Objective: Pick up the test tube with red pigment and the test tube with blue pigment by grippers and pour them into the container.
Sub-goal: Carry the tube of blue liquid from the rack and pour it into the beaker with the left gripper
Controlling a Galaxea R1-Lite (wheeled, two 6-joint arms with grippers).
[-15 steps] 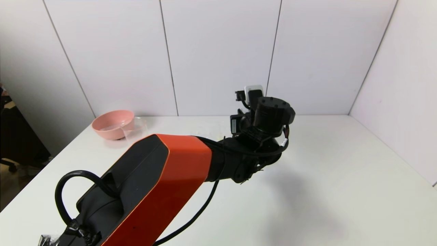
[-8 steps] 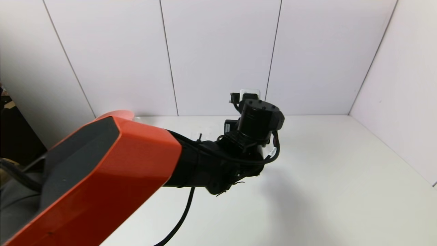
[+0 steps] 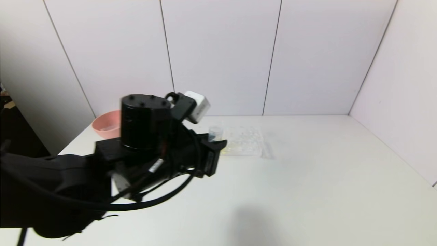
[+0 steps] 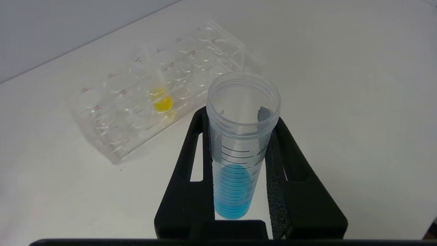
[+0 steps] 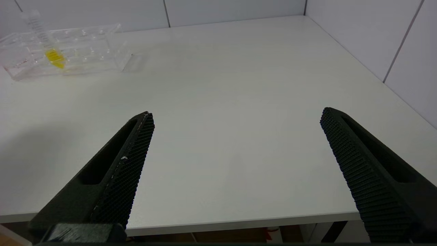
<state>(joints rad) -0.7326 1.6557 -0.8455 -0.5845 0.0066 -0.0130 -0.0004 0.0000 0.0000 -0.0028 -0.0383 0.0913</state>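
Above open table beside the rack [image 4: 153, 99], left gripper [image 4: 239, 136] clamps the blue-pigment tube [image 4: 239, 150]

Test tube with blue pigment [image 4: 239, 143] is being held upright btwn the fingers [image 4: 184, 177] of the left gripper [image 3: 213, 150], above the table [image 3: 307, 177], left of centre. Tube rack [image 3: 244, 141] is being seen just right of & slightly beyond the gripper, toward the far edge; one tube [image 4: 152, 85] is standing in it. Bowl [image 3: 106, 124] is lying at far left, behind the arm. Right gripper [image 5: 235, 164] is being kept at the near edge, well apart from the rack.
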